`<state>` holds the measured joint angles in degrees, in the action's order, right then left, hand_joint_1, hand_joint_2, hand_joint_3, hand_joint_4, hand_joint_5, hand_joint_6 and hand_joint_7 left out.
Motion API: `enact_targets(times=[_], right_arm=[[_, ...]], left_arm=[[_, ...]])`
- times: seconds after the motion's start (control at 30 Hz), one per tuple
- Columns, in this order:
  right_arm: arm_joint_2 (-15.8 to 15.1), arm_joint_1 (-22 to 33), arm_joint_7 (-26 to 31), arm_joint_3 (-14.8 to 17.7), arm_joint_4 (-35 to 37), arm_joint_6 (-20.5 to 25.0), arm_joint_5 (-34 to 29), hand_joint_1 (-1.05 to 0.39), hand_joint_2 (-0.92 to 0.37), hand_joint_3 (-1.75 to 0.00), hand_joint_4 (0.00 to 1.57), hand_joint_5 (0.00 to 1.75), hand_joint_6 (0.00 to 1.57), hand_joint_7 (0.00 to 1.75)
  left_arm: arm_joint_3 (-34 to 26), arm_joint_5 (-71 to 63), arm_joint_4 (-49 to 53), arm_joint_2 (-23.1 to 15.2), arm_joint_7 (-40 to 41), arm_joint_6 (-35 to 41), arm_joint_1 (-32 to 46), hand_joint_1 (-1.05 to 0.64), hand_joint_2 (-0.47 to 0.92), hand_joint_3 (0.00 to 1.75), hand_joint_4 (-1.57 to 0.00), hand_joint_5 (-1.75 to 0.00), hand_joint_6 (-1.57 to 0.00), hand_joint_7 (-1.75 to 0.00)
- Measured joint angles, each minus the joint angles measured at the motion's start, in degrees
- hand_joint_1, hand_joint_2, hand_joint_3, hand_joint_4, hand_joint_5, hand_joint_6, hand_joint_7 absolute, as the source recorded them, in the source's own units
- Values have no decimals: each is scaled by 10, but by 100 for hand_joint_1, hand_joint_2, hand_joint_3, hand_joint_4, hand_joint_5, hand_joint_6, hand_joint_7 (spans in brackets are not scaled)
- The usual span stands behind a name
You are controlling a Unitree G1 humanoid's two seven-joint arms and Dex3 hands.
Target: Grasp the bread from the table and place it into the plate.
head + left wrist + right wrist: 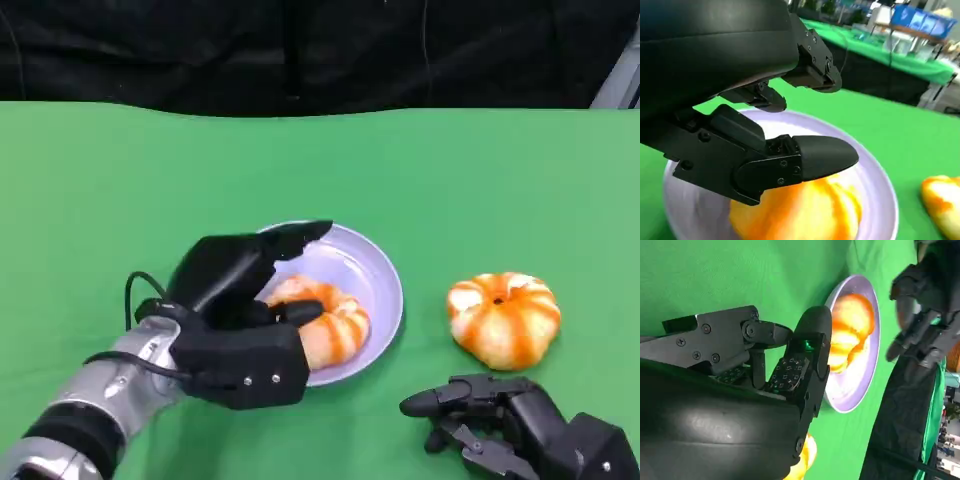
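The green table [480, 170] lies under both my hands. The pale purple plate [375, 270] sits right under my left hand [240, 320]. The bread [335, 325], orange with white stripes, lies in the plate, just below my left fingers [290, 238]. My left fingers are spread apart above it. One finger looks like it touches the top of the bread, but I cannot tell for sure. I am not holding it. A second piece of bread [503, 318], round like a little pumpkin, lies on the table just past my right fingers [440, 402], apart from the plate. My right hand [520, 430] rests low near the table with its fingers loosely curled and apart. It holds nothing.
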<state>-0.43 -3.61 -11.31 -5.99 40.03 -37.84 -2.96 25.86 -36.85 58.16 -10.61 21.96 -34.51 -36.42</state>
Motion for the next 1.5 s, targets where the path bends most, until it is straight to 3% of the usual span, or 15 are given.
enact_targets(times=[0.23,0.4,0.77,0.97,1.23,1.5], right_arm=[[0,0,0,-1,-2,3,0,-1,-92,-40,79,121,111,33],[1,0,-1,-1,-1,3,1,-2,-92,-40,78,122,111,33],[1,-1,-7,0,1,4,5,-2,-92,-40,77,122,110,33],[1,-2,-11,2,3,3,7,-3,-92,-40,76,123,110,33],[2,-4,-11,2,6,3,7,-3,-92,-40,76,124,110,34],[2,-5,-11,2,8,2,7,-3,-92,-40,75,125,109,34]], left_arm=[[-15,17,-40,-10,-14,-4,15,-95,92,89,-50,0,-36,0],[-58,94,-115,-16,-70,-23,54,-68,92,66,-62,-3,-45,-2],[-149,244,-182,3,-163,-43,133,-46,92,46,-71,-3,-52,-2],[-180,288,-196,8,-197,-50,154,-43,92,45,-73,-3,-54,-2],[-226,386,-187,13,-292,-104,182,-58,92,45,-74,-2,-51,0],[-251,412,-166,20,-335,-135,189,-60,92,45,-74,-1,-51,0]])
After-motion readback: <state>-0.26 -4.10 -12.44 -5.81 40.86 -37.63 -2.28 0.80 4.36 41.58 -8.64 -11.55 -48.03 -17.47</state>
